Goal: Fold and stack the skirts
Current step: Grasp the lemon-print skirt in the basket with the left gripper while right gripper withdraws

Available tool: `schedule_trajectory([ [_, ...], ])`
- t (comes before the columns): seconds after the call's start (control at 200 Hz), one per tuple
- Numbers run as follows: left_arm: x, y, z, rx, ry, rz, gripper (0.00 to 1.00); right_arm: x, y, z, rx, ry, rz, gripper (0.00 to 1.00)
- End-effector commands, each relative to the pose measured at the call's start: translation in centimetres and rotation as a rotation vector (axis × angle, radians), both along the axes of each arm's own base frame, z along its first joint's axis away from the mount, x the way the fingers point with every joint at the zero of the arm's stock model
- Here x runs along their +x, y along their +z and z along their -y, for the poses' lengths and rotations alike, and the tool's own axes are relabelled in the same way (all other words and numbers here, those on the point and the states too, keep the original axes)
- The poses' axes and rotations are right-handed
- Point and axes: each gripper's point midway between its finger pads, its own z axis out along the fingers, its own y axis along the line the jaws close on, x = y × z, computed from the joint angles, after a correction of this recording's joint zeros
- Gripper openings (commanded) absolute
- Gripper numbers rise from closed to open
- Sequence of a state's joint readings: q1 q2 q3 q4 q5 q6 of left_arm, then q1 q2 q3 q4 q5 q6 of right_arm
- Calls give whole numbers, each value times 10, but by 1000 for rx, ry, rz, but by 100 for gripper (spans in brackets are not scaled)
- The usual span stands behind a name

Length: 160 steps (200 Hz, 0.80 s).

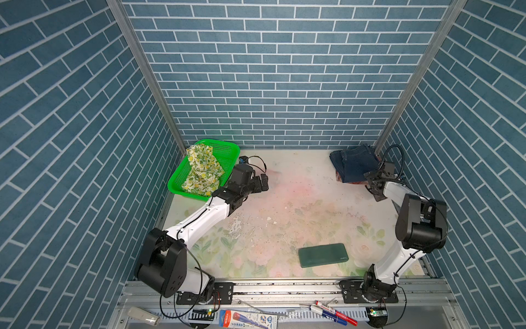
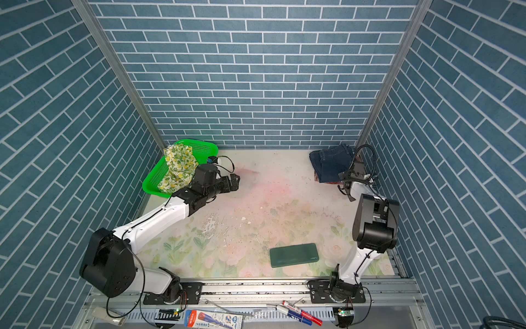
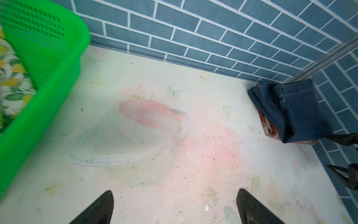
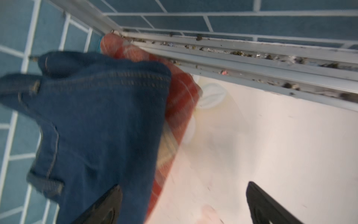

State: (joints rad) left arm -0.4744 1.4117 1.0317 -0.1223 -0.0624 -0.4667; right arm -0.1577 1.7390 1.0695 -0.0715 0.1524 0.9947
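Note:
The dark blue denim skirt (image 1: 354, 163) (image 2: 330, 163) lies folded in the back right corner on the rust-red plaid skirt (image 4: 180, 93), whose edge peeks out beneath it (image 3: 269, 129). The lemon-print skirt (image 1: 202, 171) (image 2: 178, 168) sits crumpled in the green basket (image 1: 225, 151). My right gripper (image 1: 369, 183) (image 4: 183, 185) stands open at the near edge of the stack, one finger (image 4: 108, 203) over the denim (image 4: 96, 126), holding nothing. My left gripper (image 1: 264, 182) (image 3: 175, 194) is open above the bare mat right of the basket (image 3: 48, 81), empty.
A flat dark green slab (image 1: 323, 255) (image 2: 293, 255) lies on the floral mat at the front right. Blue brick walls close in the back and both sides. Markers and packets (image 1: 336, 313) lie on the metal ledge in front of the arm bases.

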Motion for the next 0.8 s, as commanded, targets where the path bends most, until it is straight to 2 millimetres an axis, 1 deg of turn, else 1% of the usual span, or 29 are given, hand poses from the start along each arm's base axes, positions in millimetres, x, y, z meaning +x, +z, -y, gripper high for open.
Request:
schedule_trajectory([
  [0.0, -4, 19, -33, 165, 81, 15, 100, -3, 20, -25, -108, 187, 79, 99],
  [0.125, 5, 40, -58, 207, 169, 55, 99, -5, 41, -61, -206, 379, 146, 99],
  [0.205, 11, 53, -71, 226, 212, 75, 100, -10, 52, -82, -274, 479, 179, 99],
  [0.29, 20, 56, -88, 204, 258, 58, 100, -16, 62, -105, -343, 570, 219, 98],
  [0.335, 25, 57, -100, 187, 287, 45, 100, -17, 68, -121, -371, 640, 254, 98],
  [0.37, 28, 57, -109, 185, 311, 39, 100, -18, 73, -128, -403, 669, 278, 98],
  [0.475, 39, 50, -140, 210, 391, -9, 99, -22, 90, -151, -478, 746, 374, 96],
  [0.6, 49, 38, -177, 245, 474, -87, 98, -26, 99, -174, -517, 833, 466, 94],
  [0.705, 56, 28, -202, 275, 528, -152, 97, -31, 103, -194, -533, 930, 516, 92],
  [0.77, 61, 18, -213, 280, 548, -199, 97, -32, 107, -202, -550, 963, 526, 90],
  [0.795, 63, 15, -217, 285, 556, -214, 97, -34, 109, -211, -542, 1002, 543, 90],
])
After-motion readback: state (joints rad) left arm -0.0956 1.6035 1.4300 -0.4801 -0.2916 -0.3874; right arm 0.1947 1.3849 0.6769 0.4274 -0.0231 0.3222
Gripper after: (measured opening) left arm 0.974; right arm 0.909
